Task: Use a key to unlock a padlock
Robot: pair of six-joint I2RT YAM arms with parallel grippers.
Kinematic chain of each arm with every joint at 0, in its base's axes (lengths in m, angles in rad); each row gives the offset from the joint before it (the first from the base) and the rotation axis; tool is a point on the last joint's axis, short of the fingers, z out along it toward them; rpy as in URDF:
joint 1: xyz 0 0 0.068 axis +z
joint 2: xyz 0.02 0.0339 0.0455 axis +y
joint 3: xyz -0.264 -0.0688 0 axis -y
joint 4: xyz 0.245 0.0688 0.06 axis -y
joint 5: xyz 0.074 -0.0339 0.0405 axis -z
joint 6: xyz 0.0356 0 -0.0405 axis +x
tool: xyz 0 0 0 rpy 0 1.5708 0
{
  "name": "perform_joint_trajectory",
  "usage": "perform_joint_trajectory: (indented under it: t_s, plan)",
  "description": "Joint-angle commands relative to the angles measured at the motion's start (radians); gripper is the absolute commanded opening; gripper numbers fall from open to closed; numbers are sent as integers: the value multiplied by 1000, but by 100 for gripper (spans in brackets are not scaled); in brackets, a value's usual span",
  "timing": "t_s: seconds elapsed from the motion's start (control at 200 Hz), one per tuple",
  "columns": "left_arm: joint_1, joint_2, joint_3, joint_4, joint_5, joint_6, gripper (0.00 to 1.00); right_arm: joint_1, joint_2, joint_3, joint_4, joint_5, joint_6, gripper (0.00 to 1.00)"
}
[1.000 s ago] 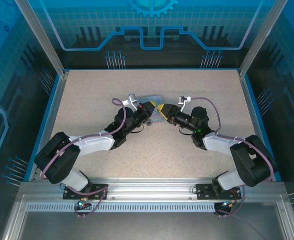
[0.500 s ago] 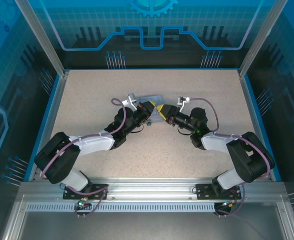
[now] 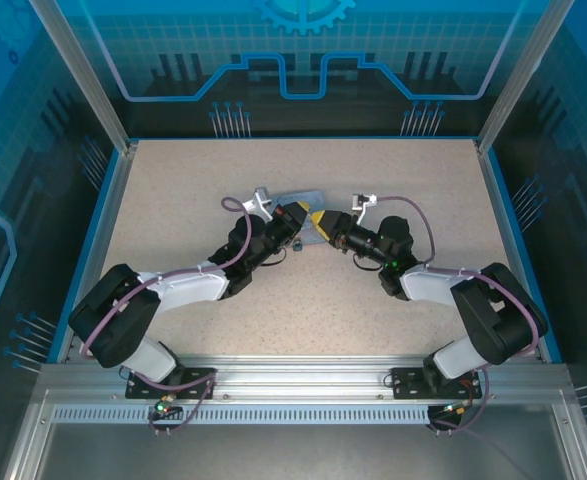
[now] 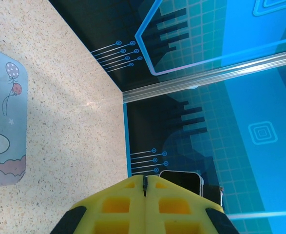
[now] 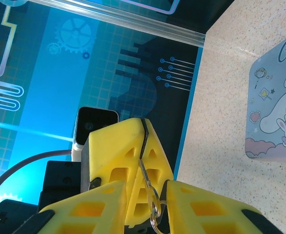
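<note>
Our left gripper [image 4: 145,187] is pinched tight on a thin dark metal piece [image 5: 143,139], padlock or key we cannot tell, near the cartoon tin [image 5: 274,107]. Our right gripper [image 5: 145,192] gapes around its dangling ring, so we should close squarely, without tugging.

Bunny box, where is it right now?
In the top view the bunny tin lies flat near the middle of the table, just beyond the left gripper and right gripper, whose tips nearly touch.
</note>
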Motion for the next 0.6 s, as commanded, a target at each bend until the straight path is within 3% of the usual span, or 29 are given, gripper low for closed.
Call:
perform_joint_trajectory:
  t_s: [0.0,0.16,0.29,0.425,0.505,0.595]
  plan:
    - [7,-13,-11,52,-25,8,0,20,15,-3,31,-16,-3,26]
    - [6,-19,-11,47,-31,11,0,20,19,-4,29,-15,-3,16]
    - [6,-22,-13,46,-27,12,0,19,22,2,23,-15,-5,0]
    - [9,-34,-19,28,-6,16,0,7,22,6,-5,-21,-9,0]
    - [19,-56,-17,-30,29,31,27,-13,18,13,-45,-56,-22,0]
    - [46,-96,10,-172,101,71,48,-43,-2,19,-124,-101,-56,0]
